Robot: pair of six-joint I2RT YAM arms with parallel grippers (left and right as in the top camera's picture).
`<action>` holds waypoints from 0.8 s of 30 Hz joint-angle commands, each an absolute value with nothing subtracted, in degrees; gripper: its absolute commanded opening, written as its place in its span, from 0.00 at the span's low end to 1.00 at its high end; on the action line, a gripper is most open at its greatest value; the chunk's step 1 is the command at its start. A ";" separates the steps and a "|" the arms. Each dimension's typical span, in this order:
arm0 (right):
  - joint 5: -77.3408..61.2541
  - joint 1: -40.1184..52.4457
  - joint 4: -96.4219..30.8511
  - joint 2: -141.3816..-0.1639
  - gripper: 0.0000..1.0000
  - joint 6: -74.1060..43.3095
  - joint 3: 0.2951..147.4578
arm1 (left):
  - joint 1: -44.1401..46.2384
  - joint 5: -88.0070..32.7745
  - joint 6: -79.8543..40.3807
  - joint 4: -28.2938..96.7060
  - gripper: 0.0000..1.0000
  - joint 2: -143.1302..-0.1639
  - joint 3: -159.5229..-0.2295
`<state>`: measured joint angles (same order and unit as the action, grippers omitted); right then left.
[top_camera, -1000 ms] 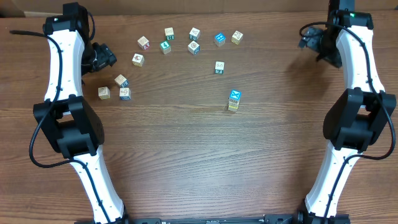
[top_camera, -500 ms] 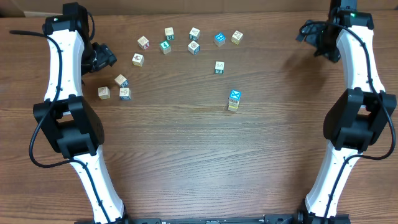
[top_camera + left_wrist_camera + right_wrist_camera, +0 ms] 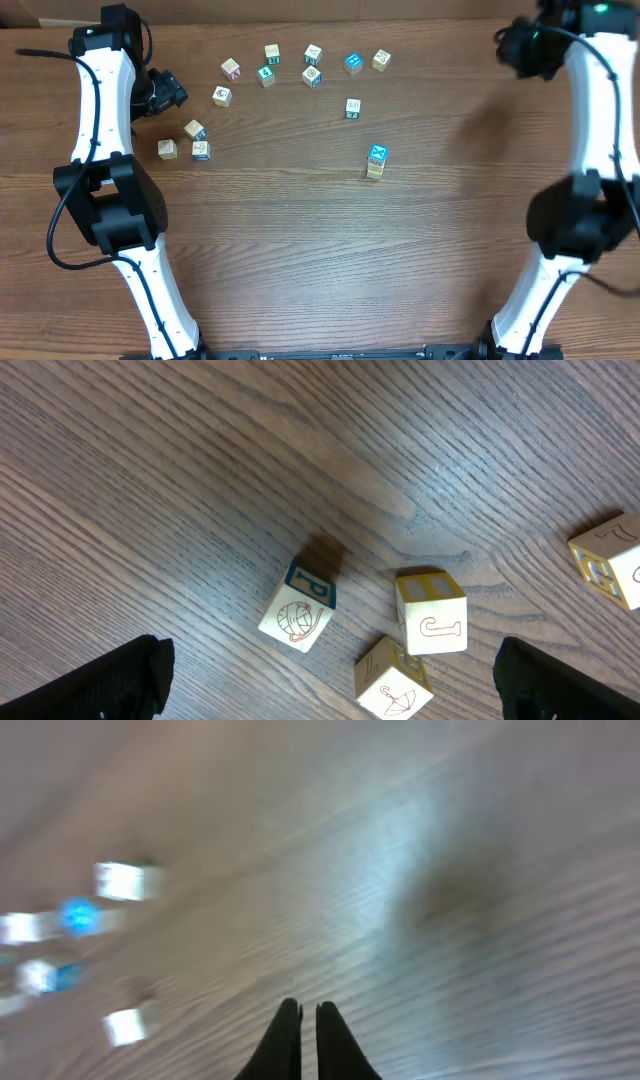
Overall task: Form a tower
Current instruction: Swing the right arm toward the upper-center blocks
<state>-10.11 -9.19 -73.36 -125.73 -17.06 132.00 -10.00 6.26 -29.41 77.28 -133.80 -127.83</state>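
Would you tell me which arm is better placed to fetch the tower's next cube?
Probably left: the left hand hovers open over loose cubes; the right hand is shut, far from any.

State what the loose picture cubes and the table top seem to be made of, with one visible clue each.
Picture cubes: probably wood, matt; pale faces with printed line drawings, some sides painted blue or yellow. Table top: wood or a wood-look laminate, low sheen; brown grain lines run across it.
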 commanded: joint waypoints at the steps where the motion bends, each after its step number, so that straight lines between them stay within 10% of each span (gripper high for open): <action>1: -10.79 -5.98 -75.11 -115.26 0.04 -16.21 141.56 | -9.72 6.57 -28.12 77.28 1.00 -134.52 -129.03; 14: -9.96 9.72 -77.19 -114.02 0.17 -13.41 148.33 | -9.72 6.57 -28.12 77.28 1.00 -134.52 -129.03; 24: -4.51 23.35 -73.17 -118.43 0.59 -13.72 147.20 | -9.72 6.57 -28.10 77.28 0.99 -134.52 -129.03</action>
<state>-7.49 21.23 -73.63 -116.55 -13.67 148.07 -10.00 6.26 -29.41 77.28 -133.84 -127.83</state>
